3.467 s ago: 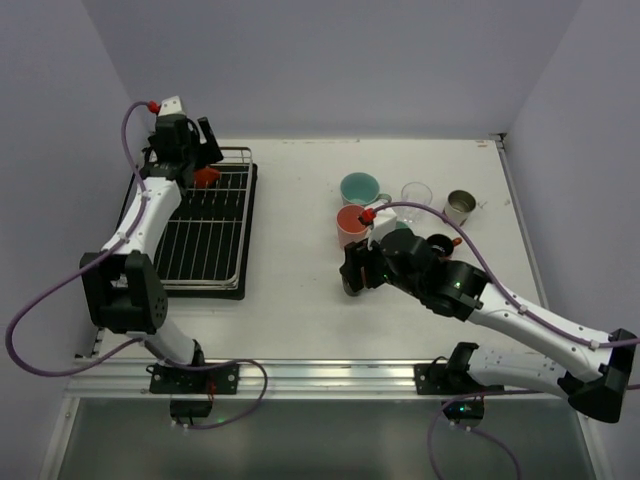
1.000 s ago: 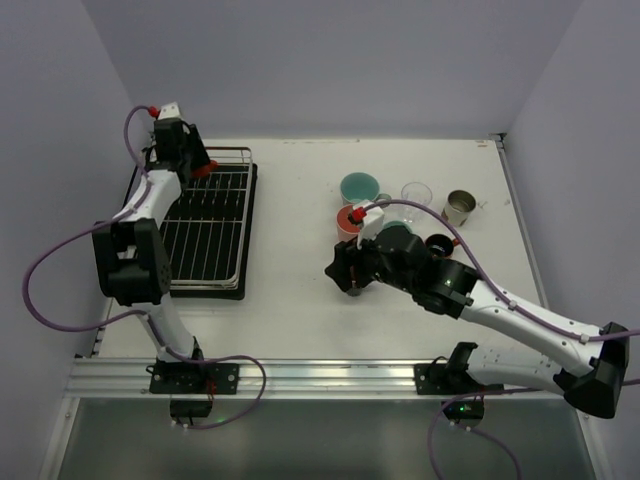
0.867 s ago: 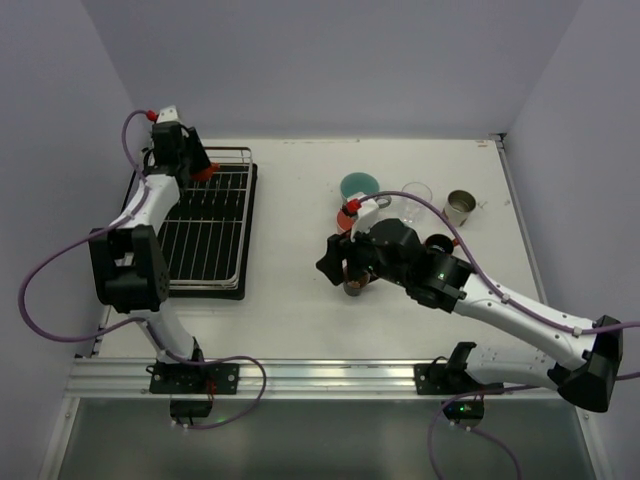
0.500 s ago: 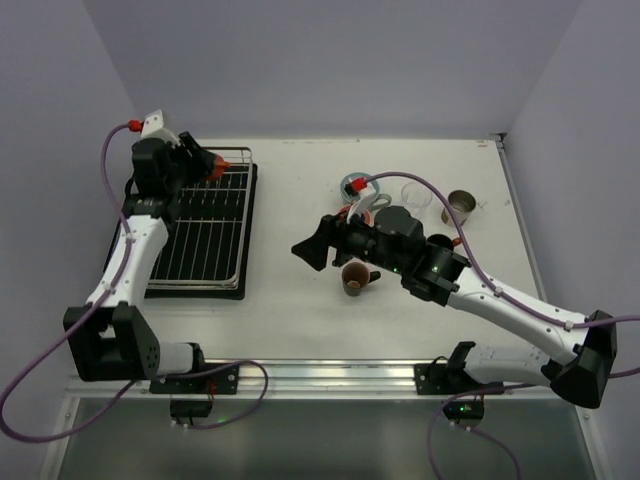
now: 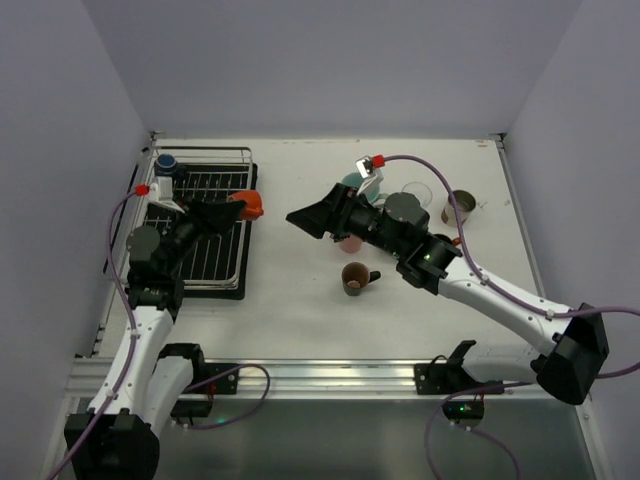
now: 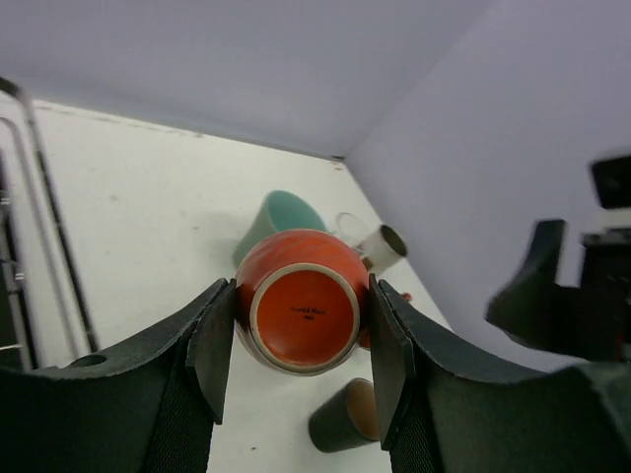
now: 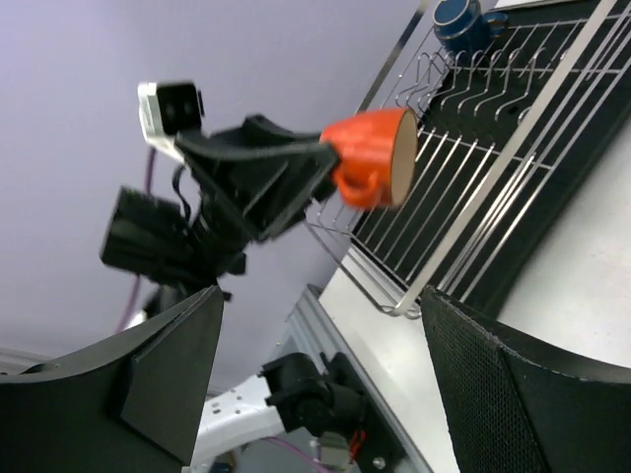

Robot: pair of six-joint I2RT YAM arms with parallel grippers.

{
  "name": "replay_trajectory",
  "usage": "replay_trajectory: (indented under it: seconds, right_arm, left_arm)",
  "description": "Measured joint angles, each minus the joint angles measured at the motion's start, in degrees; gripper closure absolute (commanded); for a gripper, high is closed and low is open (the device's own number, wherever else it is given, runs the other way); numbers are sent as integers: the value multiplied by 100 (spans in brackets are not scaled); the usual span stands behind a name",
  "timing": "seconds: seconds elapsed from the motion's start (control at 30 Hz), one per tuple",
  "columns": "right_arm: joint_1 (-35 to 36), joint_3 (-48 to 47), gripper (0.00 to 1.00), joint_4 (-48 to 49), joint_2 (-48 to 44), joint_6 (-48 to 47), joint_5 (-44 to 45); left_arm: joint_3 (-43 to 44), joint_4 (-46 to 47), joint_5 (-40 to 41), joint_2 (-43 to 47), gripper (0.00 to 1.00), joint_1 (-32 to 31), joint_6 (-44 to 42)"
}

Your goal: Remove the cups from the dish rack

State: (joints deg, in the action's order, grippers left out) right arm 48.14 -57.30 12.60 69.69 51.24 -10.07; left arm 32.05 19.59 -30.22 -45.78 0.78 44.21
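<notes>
My left gripper point(image 5: 241, 207) is shut on an orange cup point(image 5: 251, 205), held in the air on its side over the right rim of the dish rack point(image 5: 200, 235). In the left wrist view the orange cup point(image 6: 301, 313) shows its base between both pads. A blue cup point(image 5: 165, 163) stands in the rack's far left corner. My right gripper point(image 5: 303, 215) is open and empty, raised above the table and facing the rack. A brown cup point(image 5: 354, 278) stands alone on the table. In the right wrist view I see the orange cup point(image 7: 371, 158), the blue cup point(image 7: 465, 16) and the rack point(image 7: 513, 148).
Behind my right arm stand a teal mug point(image 5: 350, 184), a salmon tumbler point(image 5: 349, 243), a clear glass point(image 5: 416, 193) and a metal cup point(image 5: 459, 207). The rack sits on a black tray point(image 5: 247, 245). In the left wrist view the teal mug point(image 6: 279, 215) and brown cup point(image 6: 345, 422) lie ahead.
My right gripper opened wider and rose leftward. My left arm carried the orange cup from the rack's back to its right rim, uncovering the blue cup.
</notes>
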Motion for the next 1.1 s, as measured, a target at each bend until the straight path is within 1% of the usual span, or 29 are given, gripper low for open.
replay_trajectory:
  seconds: [0.13,0.3,0.4,0.53,0.7,0.77,0.8,0.83,0.87,0.9,0.93,0.97,1.0,1.03,1.07,1.1]
  right_arm:
    - [-17,55,21,485,251,662,-105]
    - [-15,245,24,918,509,1327,-232]
    - [-17,247,30,1121,697,1552,-442]
    - [-20,243,36,1587,846,1698,-780]
    - [-17,223,46,2052,1023,1779,-1097]
    - [-22,221,55,2267,1097,1845,-1235]
    - [-22,219,63,2378,1137,1882,-1305]
    - [-22,219,67,2487,1172,1919,-1353]
    - [-20,219,74,2575,1198,1965,-1381]
    - [-20,219,88,2647,1217,1985,-1403]
    - [-22,221,94,2682,1231,2004,-1436]
    - [-26,234,98,2745,1237,2031,-1475]
    - [-31,256,100,2774,1233,2057,-1502]
    - [-31,304,100,2815,1211,2052,-1499]
    - [-31,363,100,2861,1180,2055,-1495]
    - [-33,444,100,2879,1130,2050,-1491]
  left_arm:
    - [-693,1139,-470,407,100,-293,651]
    - [-828,1980,-732,564,100,-706,1027]
    - [-828,2282,-811,612,100,-852,1078]
    - [-841,2435,-881,579,100,-942,1134]
    - [-852,2592,-977,553,100,-994,1222]
    - [-861,2636,-994,540,100,-1021,1226]
    - [-879,2658,-999,533,100,-1038,1228]
    - [-911,2675,-1005,531,100,-1058,1228]
    - [-951,2677,-1012,529,100,-1069,1228]
    - [-1003,2677,-1012,529,99,-1078,1228]
    - [-1023,2682,-1010,533,99,-1093,1228]
    - [-1045,2671,-1012,544,90,-1097,1263]
    - [-1064,2664,-1005,564,82,-1110,1257]
    - [-1067,2625,-1003,592,72,-1110,1226]
    - [-1067,2562,-1005,634,50,-1110,1189]
    - [-1067,2450,-1012,686,42,-1126,1134]
